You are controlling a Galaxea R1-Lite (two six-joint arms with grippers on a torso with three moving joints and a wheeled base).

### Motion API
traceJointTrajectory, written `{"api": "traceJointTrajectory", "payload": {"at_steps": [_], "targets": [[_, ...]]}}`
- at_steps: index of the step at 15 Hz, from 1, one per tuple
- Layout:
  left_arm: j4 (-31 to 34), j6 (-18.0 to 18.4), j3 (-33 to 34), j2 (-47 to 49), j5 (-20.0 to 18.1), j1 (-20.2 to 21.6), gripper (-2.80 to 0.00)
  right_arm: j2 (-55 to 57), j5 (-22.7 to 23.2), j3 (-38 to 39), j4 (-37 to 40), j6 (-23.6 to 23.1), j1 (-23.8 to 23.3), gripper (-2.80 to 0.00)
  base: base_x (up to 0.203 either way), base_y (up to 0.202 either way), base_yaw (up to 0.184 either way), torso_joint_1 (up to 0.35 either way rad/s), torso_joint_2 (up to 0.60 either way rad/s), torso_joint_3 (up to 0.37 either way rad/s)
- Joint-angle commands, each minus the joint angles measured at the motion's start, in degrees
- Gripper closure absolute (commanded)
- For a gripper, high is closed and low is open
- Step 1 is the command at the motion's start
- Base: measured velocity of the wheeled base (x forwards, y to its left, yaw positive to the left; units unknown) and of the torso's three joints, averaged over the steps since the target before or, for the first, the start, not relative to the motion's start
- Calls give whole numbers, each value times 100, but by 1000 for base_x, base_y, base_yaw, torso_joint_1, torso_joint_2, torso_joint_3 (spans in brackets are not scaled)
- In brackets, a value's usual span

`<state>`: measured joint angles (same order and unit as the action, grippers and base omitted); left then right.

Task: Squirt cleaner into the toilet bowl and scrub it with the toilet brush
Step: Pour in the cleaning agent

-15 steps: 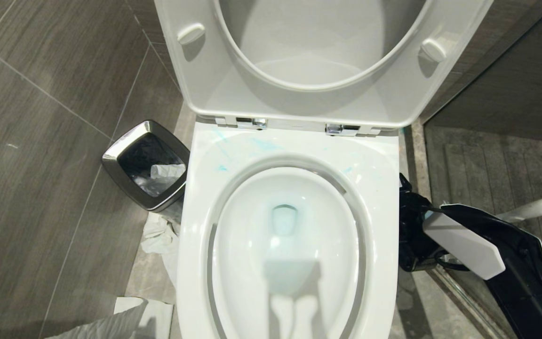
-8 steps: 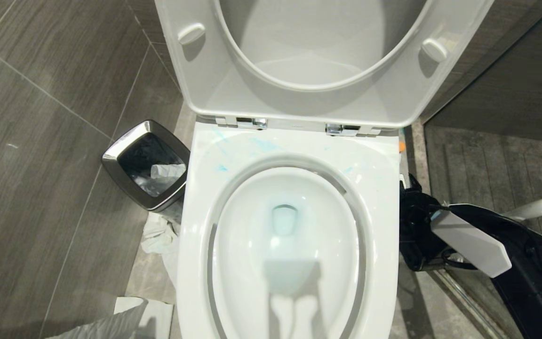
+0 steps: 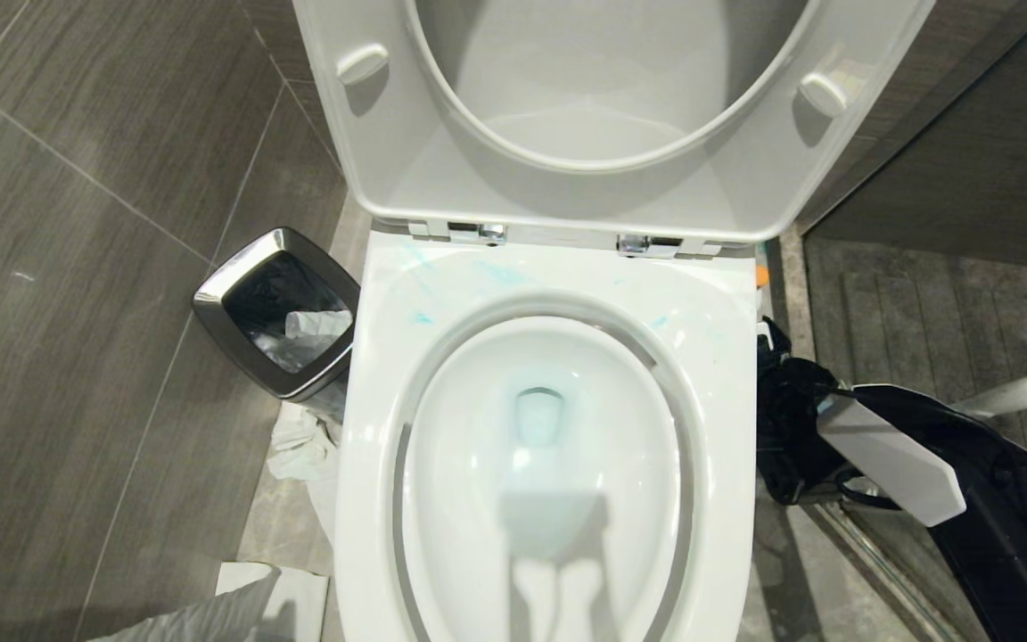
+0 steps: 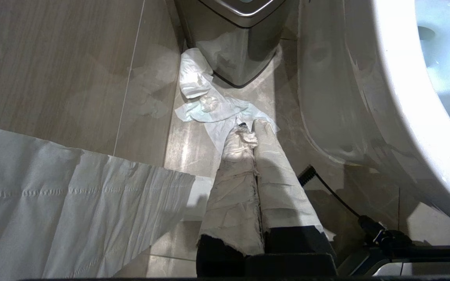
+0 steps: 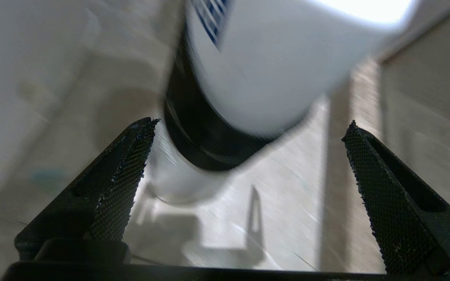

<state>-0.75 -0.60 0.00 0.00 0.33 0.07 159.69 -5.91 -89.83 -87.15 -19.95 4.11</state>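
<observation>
A robot's right gripper, jaws spread wide and holding nothing, hangs low beside the toilet bowl on its right, close to a white object with a black band that cannot be identified. The toilet brush shows only as a slim white handle with a rounded tip, poking out beyond the right arm near the shower threshold. The handle looks light, rigid and smooth, likely slippery if wet, and best taken around its upper shaft. Turquoise cleaner streaks the rim. The left gripper, paper-wrapped jaws together, stays parked over crumpled tissue by the chrome bin
</observation>
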Motion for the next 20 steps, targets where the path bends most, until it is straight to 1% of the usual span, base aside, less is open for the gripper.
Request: {"api": "traceJointTrajectory", "payload": {"at_steps": [1, 5, 13, 14, 18, 20], "targets": [[-4, -2, 44, 0, 2, 1, 0, 27, 116, -121, -51, 50, 2, -280, 0, 0, 0, 0, 0, 0], [-4, -2, 44, 0, 2, 1, 0, 212, 213, -566, -4, 66, -68, -280, 0, 0, 0, 0, 0, 0], [-4, -2, 44, 0, 2, 1, 0, 221, 647, -612, 213, 252, -112, -280, 0, 0, 0, 0, 0, 0], [-4, -2, 44, 0, 2, 1, 0, 212, 701, -624, 265, 330, -121, -280, 0, 0, 0, 0, 0, 0], [-4, -2, 44, 0, 2, 1, 0, 96, 887, -667, 632, 541, -134, -280, 0, 0, 0, 0, 0, 0], [-4, -2, 44, 0, 2, 1, 0, 118, 1023, -920, 799, 559, -183, -280, 0, 0, 0, 0, 0, 0]]}}
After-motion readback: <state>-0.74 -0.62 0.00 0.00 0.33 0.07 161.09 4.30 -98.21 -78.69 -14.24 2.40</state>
